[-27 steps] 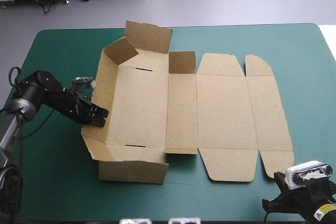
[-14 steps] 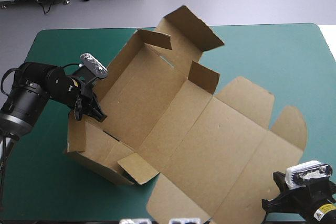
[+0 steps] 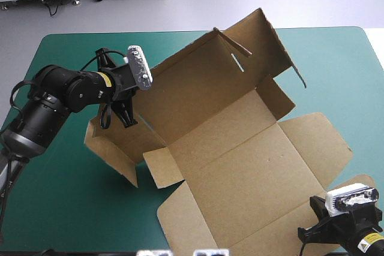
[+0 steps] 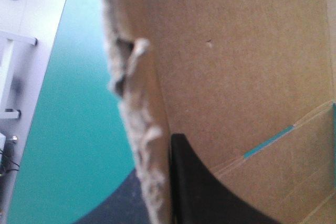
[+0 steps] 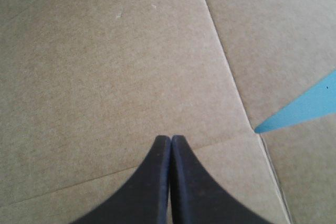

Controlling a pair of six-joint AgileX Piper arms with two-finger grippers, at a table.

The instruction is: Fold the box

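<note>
Well, nearest me the right gripper (image 5: 170,139) sits with its black fingers pressed into one point, holding nothing. Brown board fills the view ahead of it, and I cannot tell whether it touches. The box (image 3: 240,166) lies across the middle of the table (image 3: 60,208), its lid panels spread flat toward the near right corner. Its left end is tipped up off the teal-green cover. Farther in, the left gripper (image 3: 123,117) is clamped on the raw edge of that end's wall, one finger against the inner face. Beyond it, the far wall (image 3: 252,40) stands raised with a slot cut in it.

I judge this to be the box-turning step, with the sheet hoisted and skewed rather than seated. Next I'd want the tray end laid flat again, the right gripper pinning the base, then the side flaps tucked.

The board is blank. A yellow sticker (image 3: 107,80) on the left arm is too small to read.
</note>
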